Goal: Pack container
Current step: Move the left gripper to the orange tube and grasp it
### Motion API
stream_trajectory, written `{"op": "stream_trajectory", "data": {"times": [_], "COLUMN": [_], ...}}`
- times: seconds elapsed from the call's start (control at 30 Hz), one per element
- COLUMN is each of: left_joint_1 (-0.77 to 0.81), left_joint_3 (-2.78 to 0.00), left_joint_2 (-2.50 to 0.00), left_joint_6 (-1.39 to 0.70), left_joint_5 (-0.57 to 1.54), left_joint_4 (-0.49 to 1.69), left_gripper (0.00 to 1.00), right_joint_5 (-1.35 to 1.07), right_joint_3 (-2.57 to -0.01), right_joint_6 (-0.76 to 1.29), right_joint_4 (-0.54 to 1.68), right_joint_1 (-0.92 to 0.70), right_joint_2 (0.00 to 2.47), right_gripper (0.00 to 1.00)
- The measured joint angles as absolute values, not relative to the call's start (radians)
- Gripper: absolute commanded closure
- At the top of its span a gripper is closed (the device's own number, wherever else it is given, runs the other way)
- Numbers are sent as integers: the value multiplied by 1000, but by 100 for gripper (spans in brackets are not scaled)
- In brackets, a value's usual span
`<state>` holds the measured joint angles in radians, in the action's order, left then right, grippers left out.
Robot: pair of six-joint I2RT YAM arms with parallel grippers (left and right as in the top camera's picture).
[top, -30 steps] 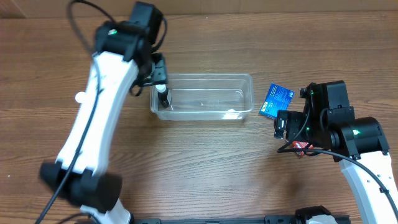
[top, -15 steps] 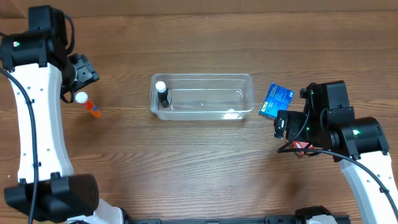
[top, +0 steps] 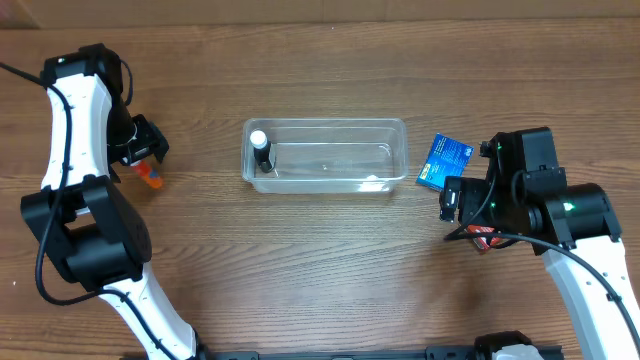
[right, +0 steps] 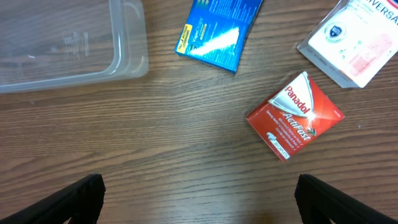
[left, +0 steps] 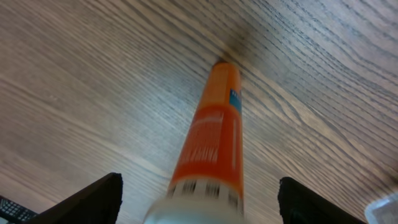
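Note:
The clear plastic container (top: pixel 330 155) sits mid-table with a small dark bottle with a white cap (top: pixel 260 148) standing in its left end. Its corner also shows in the right wrist view (right: pixel 124 43). My left gripper (top: pixel 143 158) is open at the far left, its fingers on either side of an orange tube with a white cap (left: pixel 214 143) standing on the table; the tube's orange end shows overhead (top: pixel 152 179). My right gripper (right: pixel 199 199) is open and empty above bare wood, right of the container.
A blue packet (top: pixel 445 160) lies right of the container, also in the right wrist view (right: pixel 217 28). A red Panadol box (right: pixel 293 116) and a white card pack (right: pixel 351 40) lie near the right gripper.
The left arm swung from the container's left end, leaving the bottle inside, out to the far left and came down over the orange tube. The right arm has not moved.

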<state>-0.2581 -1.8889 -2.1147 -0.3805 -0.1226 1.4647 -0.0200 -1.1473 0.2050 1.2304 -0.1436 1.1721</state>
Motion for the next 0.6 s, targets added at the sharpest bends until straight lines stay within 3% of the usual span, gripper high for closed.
{"op": "stream_trajectory", "data": {"times": [0.13, 0.3, 0.6], "left_joint_1": [-258, -258, -258], "left_joint_3": [-1888, -1888, -1889], "left_joint_2": [-2134, -2134, -2134], "left_joint_6": [-354, -320, -310], "left_joint_5": [-119, -118, -109], "left_joint_4": [1440, 1422, 1422], "left_gripper": [28, 58, 90], "right_joint_5": [-20, -20, -20], "right_joint_3": [-1147, -1147, -1147], "right_joint_6": [205, 205, 205], "right_joint_4": [1231, 1231, 1232], "right_joint_1": [-144, -144, -144], "right_joint_2": [1188, 1188, 1188], "right_gripper": [0, 0, 0]}}
